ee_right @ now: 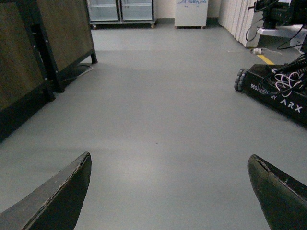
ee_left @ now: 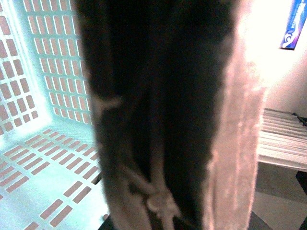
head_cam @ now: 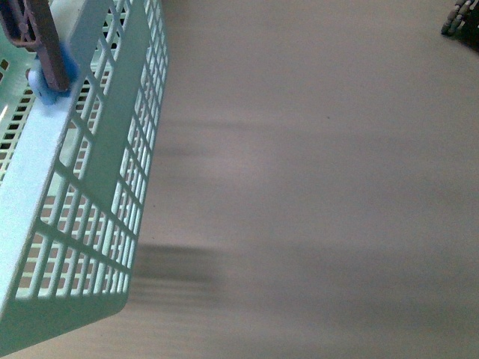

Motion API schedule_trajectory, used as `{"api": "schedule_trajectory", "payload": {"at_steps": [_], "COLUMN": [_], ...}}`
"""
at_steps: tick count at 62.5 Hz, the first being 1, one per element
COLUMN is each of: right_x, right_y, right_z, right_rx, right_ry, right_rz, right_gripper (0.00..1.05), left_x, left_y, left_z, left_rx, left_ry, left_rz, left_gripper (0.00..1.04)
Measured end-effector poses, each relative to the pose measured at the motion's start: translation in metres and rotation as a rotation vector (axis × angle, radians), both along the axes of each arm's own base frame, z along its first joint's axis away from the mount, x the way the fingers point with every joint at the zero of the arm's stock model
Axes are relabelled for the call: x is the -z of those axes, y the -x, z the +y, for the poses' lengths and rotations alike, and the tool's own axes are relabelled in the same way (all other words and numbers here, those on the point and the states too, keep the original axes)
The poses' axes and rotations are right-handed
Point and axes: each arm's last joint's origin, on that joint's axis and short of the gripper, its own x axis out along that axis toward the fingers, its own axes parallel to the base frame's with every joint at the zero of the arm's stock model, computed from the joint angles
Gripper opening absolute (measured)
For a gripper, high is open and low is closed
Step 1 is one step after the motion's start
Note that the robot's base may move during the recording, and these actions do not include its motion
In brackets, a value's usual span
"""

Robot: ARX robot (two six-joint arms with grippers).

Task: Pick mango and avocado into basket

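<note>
In the front view, the pale turquoise plastic basket [head_cam: 82, 224] with slotted lattice walls fills the left edge. It is tilted and close to the lens. Its brown ribbed swing handle [head_cam: 41, 37] meets a blue pivot knob [head_cam: 52, 82] at the rim. To its right lies a smooth, matt grey floor [head_cam: 314, 187], smeared by blur, and a dark wheeled base [head_cam: 460, 19] sits in the far right corner.

In the left wrist view, the basket's lattice wall and bottom glow pale on one side, and the stretch of bottom that shows is bare. The dark handle stands across the middle, with moulded ribs meeting at a round boss on it. Past it are a white wall, a blue poster [ee_left: 293, 24] and white slatted panels [ee_left: 283, 139]. No finger of the left gripper can be made out, so I cannot tell its state.

In the right wrist view, dark wood-panelled cabinets [ee_right: 62, 33] in black frames stand at the left. Glass-fronted fridges [ee_right: 120, 9] line the back wall. A short yellow tape strip [ee_right: 265, 59] lies on the floor ahead of the black base, which carries cables and "ARX" lettering. The right gripper [ee_right: 170, 191] is spread wide, and its two curved black fingers [ee_right: 62, 196] have only floor between them.
</note>
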Motion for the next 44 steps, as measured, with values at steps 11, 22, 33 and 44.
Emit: {"api": "schedule_trajectory", "payload": {"at_steps": [11, 22, 33, 44], "right_x": [0.0000, 0.0000, 0.0000, 0.0000], "right_y": [0.0000, 0.0000, 0.0000, 0.0000], "right_z": [0.0000, 0.0000, 0.0000, 0.0000], "right_rx": [0.000, 0.000, 0.000, 0.000], "right_ry": [0.000, 0.000, 0.000, 0.000], "right_rz": [0.000, 0.000, 0.000, 0.000], "right_gripper": [0.96, 0.96, 0.96, 0.96], "left_x": [0.0000, 0.0018, 0.0018, 0.0018], "left_y": [0.0000, -0.0001, -0.0001, -0.0001], "left_z": [0.0000, 0.0000, 0.0000, 0.0000], "left_rx": [-0.001, 0.000, -0.001, -0.001], "left_ry": [-0.001, -0.001, -0.002, -0.002], "left_rz": [0.000, 0.008, 0.008, 0.008], "left_gripper": [0.15, 0.15, 0.15, 0.15]}}
